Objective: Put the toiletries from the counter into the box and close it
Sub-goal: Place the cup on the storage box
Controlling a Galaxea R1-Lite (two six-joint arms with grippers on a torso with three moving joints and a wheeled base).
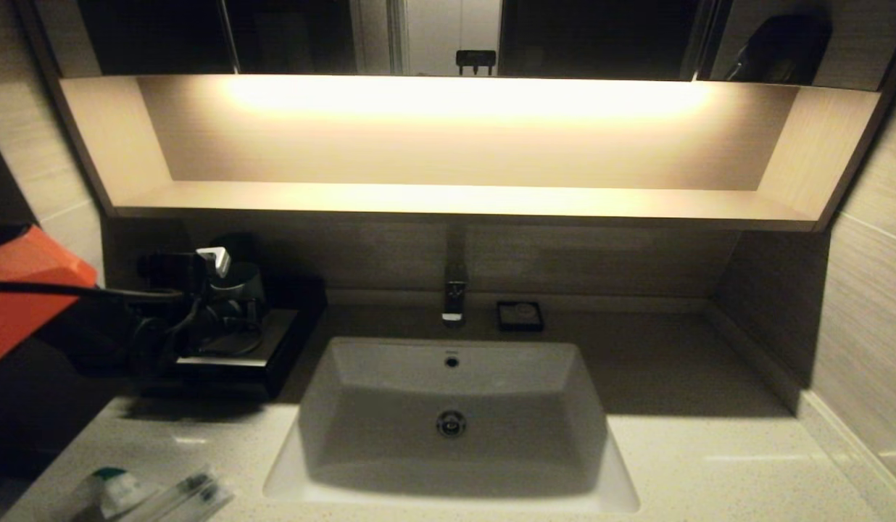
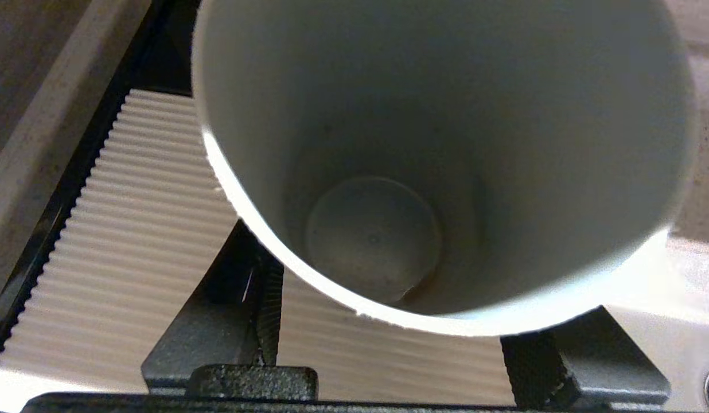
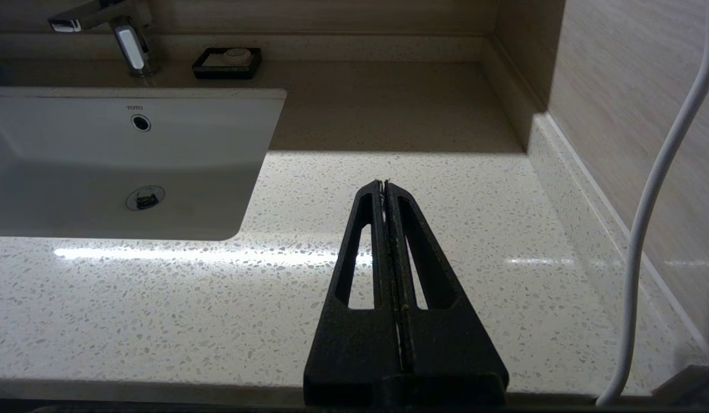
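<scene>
Clear-wrapped toiletries (image 1: 154, 496), white with a green accent, lie on the counter (image 1: 709, 449) at its front left corner. The low black box (image 1: 274, 362) stands at the back left beside the sink, and its ribbed beige top panel (image 2: 131, 241) shows in the left wrist view. My left gripper (image 1: 227, 319) hangs over that panel, shut on a pale grey cup (image 2: 446, 143), one finger (image 2: 263, 298) on each side below the rim. The cup is empty. My right gripper (image 3: 384, 184) is shut and empty, well above the counter right of the sink.
A white sink basin (image 1: 455, 391) fills the middle, with a faucet (image 1: 454, 290) behind it. A small black dish (image 1: 520, 316) sits beside the faucet. A lit wooden shelf (image 1: 448, 196) overhangs the back. A white cable (image 3: 653, 201) hangs by the right wall.
</scene>
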